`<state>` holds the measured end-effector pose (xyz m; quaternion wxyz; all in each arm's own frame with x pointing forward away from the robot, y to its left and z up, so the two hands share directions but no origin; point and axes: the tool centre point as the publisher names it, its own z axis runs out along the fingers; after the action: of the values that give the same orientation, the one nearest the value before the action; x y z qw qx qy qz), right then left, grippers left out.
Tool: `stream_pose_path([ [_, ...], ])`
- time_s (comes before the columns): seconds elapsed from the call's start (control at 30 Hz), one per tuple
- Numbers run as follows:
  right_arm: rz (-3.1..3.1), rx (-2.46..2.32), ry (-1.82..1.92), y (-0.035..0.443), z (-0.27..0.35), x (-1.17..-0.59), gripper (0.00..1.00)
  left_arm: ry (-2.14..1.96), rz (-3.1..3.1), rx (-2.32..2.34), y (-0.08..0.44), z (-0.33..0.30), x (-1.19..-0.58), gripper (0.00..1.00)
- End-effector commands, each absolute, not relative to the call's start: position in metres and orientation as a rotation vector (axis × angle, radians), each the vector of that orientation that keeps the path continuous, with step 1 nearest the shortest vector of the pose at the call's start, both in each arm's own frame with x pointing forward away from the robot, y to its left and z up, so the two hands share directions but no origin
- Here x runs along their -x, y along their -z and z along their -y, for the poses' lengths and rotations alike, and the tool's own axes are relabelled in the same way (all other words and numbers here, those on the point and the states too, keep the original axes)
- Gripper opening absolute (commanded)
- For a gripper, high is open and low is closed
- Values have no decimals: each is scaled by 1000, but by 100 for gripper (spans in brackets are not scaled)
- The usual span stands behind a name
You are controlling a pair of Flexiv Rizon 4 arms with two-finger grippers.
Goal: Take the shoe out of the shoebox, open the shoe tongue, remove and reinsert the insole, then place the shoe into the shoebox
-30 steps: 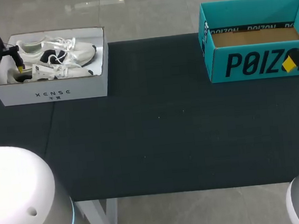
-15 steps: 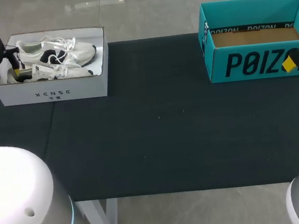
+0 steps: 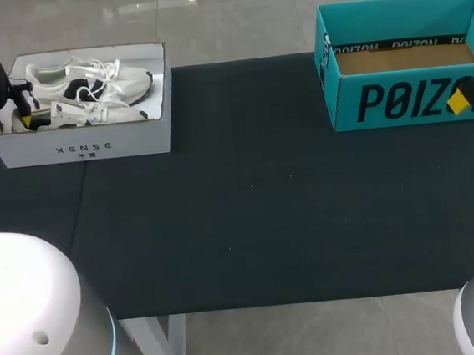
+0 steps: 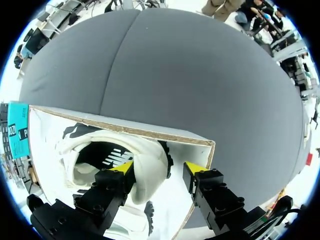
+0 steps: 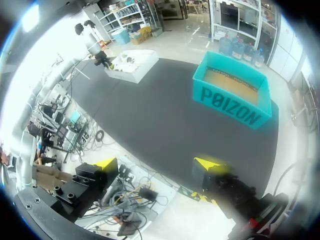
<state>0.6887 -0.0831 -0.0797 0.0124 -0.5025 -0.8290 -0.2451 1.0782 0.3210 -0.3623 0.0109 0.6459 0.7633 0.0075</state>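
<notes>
The left gripper (image 4: 159,169) hung low over the left end of the white shoebox (image 3: 83,147), which stood at the far left of the table (image 3: 248,202). That placing suited the first step, since the heel is probably the firmest part of a shoe to lift by. From the left wrist, its fingers stood moderately apart and straddled the heel of the near shoe (image 4: 147,165). One yellow tip was over the padded collar at the shoe's mouth, and the other was in the gap between the heel and the box's left end wall. A sliver of space showed beside that outer tip, so I judged the grip not yet closed and the shoe not yet lifted. The white shoebox held two white shoes with black trim, side by side with toes to the right. The near shoe lay along the near wall and the far shoe (image 3: 85,79) behind it, with laces loose on top. The right gripper (image 5: 156,164) hung high at the table's right side, fingers spread wide with nothing between them, probably kept clear until the shoe came out. At the far right the teal box (image 3: 397,99) stood open, with only its brown cardboard floor showing. It was well apart from the white shoebox, with the dark table between.
</notes>
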Motion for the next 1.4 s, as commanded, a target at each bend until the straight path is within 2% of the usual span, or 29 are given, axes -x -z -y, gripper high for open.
stream_pose_path([
  [0.03,2582,1565,756,79,82,-692,100,-7,-2390,-2023,366,-322,-1088,38],
  [0.1,2582,1565,756,79,82,-692,100,-18,-2381,-2029,363,-320,-1089,25],
  [0.17,2582,1565,756,79,82,-692,100,-25,-2372,-2037,361,-319,-1089,27],
  [0.2,2582,1565,756,79,82,-692,100,-30,-2369,-2039,360,-318,-1089,33],
  [0.4,2582,1565,756,79,82,-692,100,-47,-2362,-2048,358,-319,-1090,35],
  [0.47,2582,1565,756,79,82,-692,100,-48,-2362,-2052,357,-319,-1090,45],
  [0.53,2582,1565,756,79,82,-692,100,-49,-2361,-2055,357,-319,-1091,49],
  [0.77,2582,1565,756,79,82,-692,100,-54,-2354,-2059,354,-320,-1093,45],
  [0.9,2582,1565,756,79,82,-692,100,-60,-2351,-2059,352,-320,-1093,40],
  [1.2,2582,1565,756,79,82,-692,100,-68,-2334,-2079,349,-318,-1091,38],
  [1.3,2582,1565,756,79,82,-692,100,-69,-2333,-2083,349,-318,-1090,33],
  [1.4,2582,1565,756,79,82,-692,100,-67,-2334,-2091,353,-317,-1089,22],
])
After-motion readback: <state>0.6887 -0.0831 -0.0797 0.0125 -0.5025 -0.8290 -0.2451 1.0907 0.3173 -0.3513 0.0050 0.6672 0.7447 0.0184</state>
